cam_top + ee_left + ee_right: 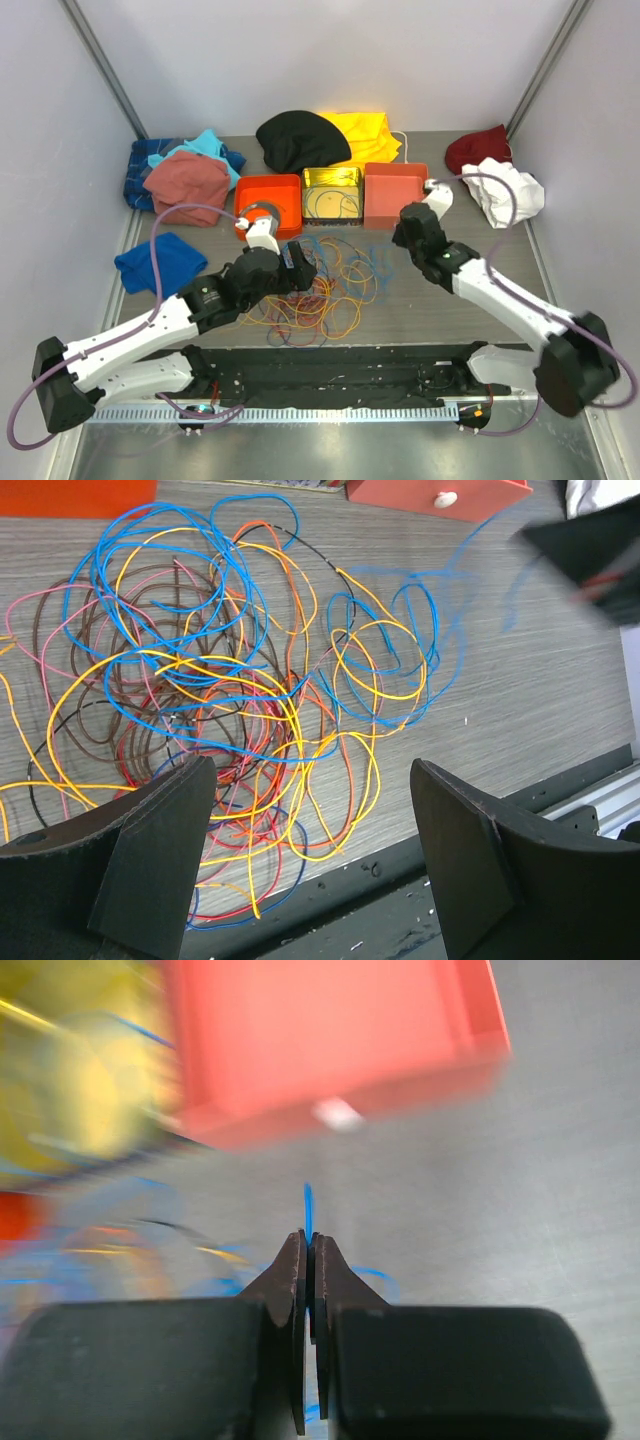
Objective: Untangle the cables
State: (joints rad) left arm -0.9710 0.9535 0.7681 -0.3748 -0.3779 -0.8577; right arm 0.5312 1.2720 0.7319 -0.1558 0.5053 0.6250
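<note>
R: I'm pinching one blue cable (pixel 308 1200) in the right gripper (pixel 307 1240) to draw it clear | L: left gripper (pixel 312 770) hanging spread over the cables (pixel 200 660), ready to pin.

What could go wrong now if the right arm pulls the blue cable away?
1. The right fingers are shut on one thin blue cable; it may slip out.
2. Blue loops weave through yellow and orange ones in the tangle, so pulling could tighten knots.
3. The left fingers hang open above the pile, holding nothing down, so it may all drag along.

Cables (pixel 320 290), trays (pixel 285 195), cloths (pixel 160 262) on table (pixel 400 310)
</note>
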